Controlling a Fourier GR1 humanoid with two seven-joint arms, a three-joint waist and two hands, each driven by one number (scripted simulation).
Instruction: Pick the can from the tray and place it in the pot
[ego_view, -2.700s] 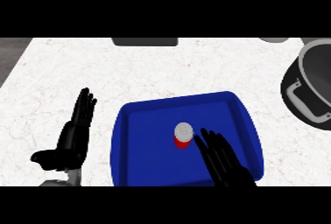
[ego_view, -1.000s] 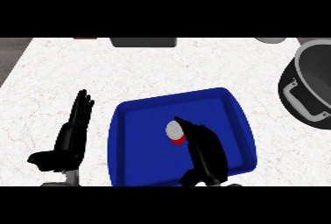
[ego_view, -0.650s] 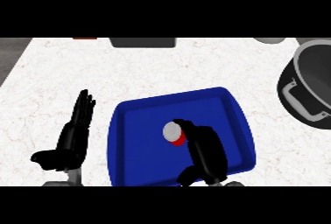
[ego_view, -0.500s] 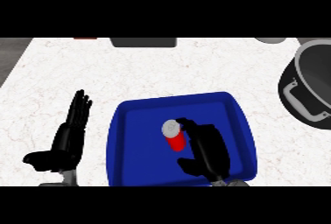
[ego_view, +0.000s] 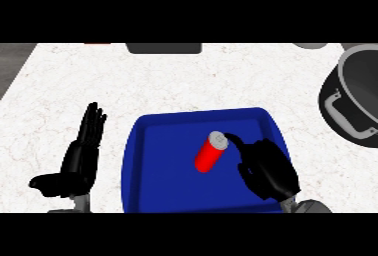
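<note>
The red can (ego_view: 209, 155) lies tipped mid-tray (ego_view: 166, 200), likely light, rigid, slick and prone to rolling; best grasped across its body. Right hand (ego_view: 267, 170) curls beside it, holding nothing; left hand (ego_view: 77, 160) rests open.

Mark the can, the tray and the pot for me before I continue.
can (ego_view: 207, 156): head view, on its red side.
tray (ego_view: 199, 119): head view, on its far blue rim.
pot (ego_view: 341, 103): head view, on its grey handle at the near wall.
</note>
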